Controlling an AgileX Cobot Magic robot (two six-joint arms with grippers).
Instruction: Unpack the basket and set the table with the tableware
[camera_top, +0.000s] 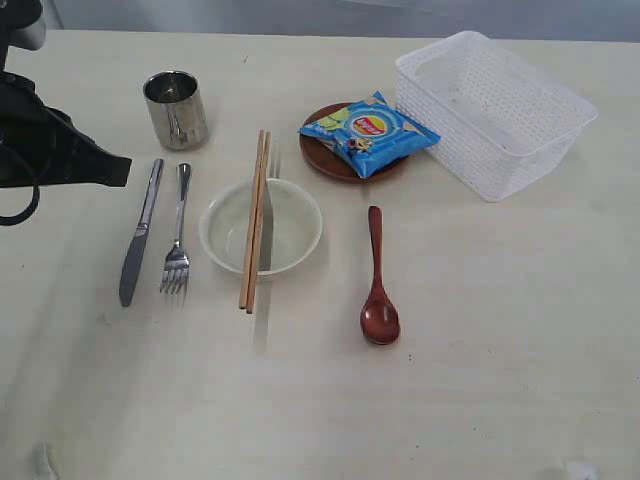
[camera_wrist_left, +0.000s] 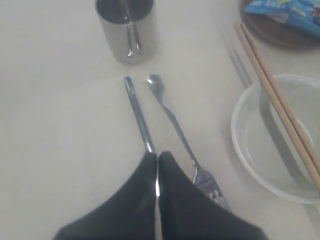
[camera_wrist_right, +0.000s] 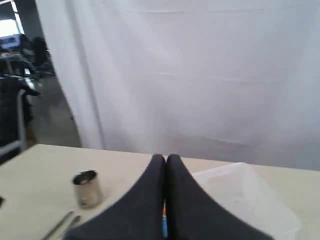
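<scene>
On the worktop (camera_top: 480, 330) by my left end effector (camera_wrist_left: 157, 157), shut and empty like the right end effector (camera_wrist_right: 166, 159), the knife (camera_wrist_left: 138, 114) looks stiff, probably slippery; I'd grip mid-handle.

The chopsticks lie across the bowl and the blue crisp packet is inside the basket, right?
No. The crisp packet sits on the brown plate beside the basket, not inside it, as the exterior view shows. The chopsticks do lie across the bowl.
</scene>
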